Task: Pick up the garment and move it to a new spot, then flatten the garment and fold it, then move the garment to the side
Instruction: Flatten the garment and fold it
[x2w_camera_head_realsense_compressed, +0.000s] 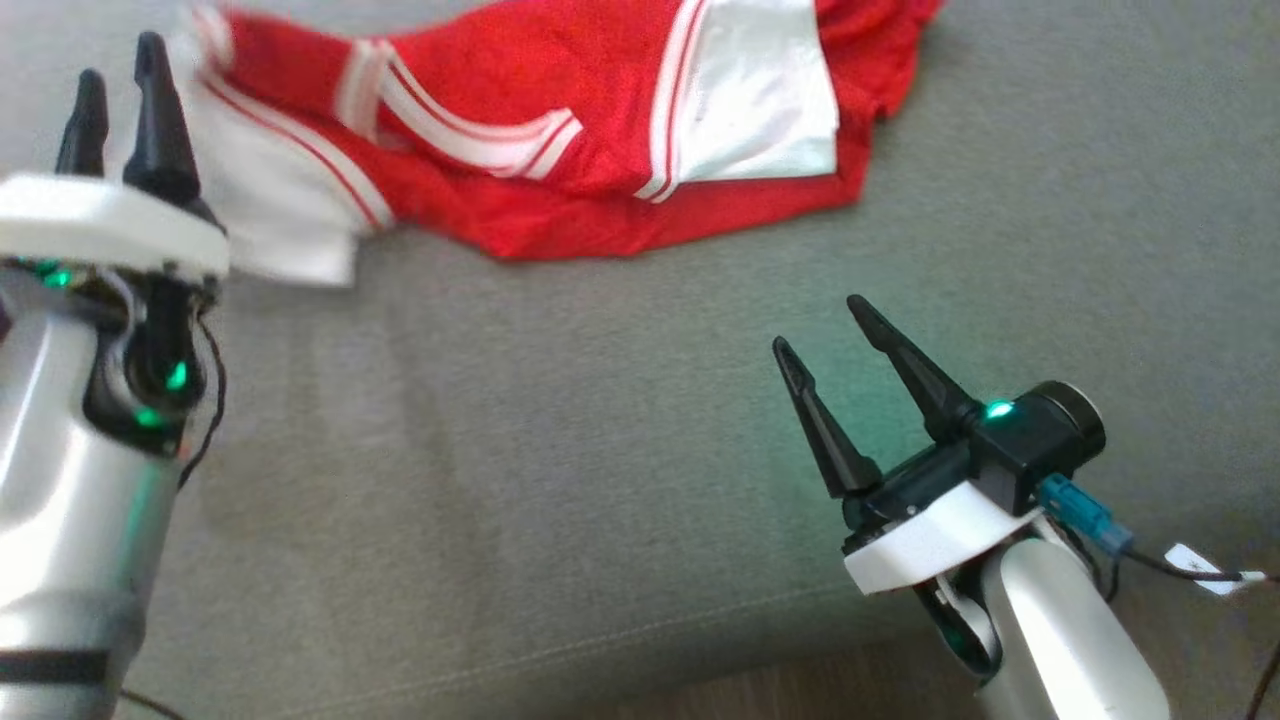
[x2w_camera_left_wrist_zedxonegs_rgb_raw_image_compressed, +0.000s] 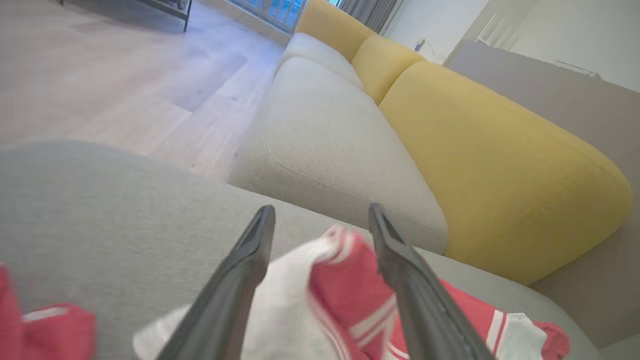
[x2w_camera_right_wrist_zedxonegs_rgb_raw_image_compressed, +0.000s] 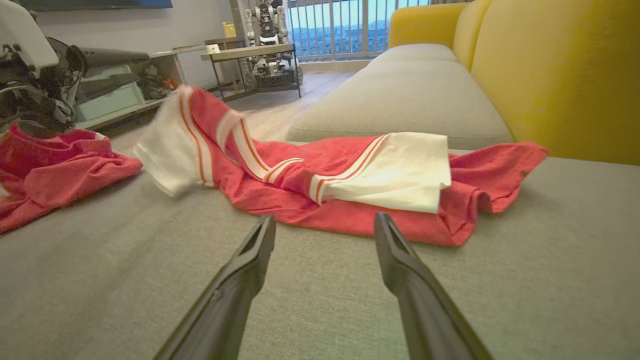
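- Garment (x2w_camera_head_realsense_compressed: 560, 150) is bunched up across the top of the head view on the grey cushion (x2w_camera_head_realsense_compressed: 500, 450). One white sleeve is a blur at upper left, right by the left gripper (x2w_camera_head_realsense_compressed: 120, 68).
- Left jaws are apart. Cloth shows between the fingers in its wrist view, but nothing looks clamped.
- Right gripper (x2w_camera_head_realsense_compressed: 820, 325) at lower right has its jaws apart too, over bare cushion and well clear of the garment.
- Worry 1: the layers are folded over each other, so a pinch could grab two at once and flattening would just twist it.
- Worry 2: the cushion is soft woven stuff, so fingertips pressing down could dig in or snag.
- Worry 3: the cushion edge runs along the bottom, and a hard tug that way could slide it onto the wood floor (x2w_camera_left_wrist_zedxonegs_rgb_raw_image_compressed: 100, 75).
- Room: yellow-backed sofa (x2w_camera_left_wrist_zedxonegs_rgb_raw_image_compressed: 500, 160) next door, table (x2w_camera_right_wrist_zedxonegs_rgb_raw_image_compressed: 250, 50) by a balcony railing.
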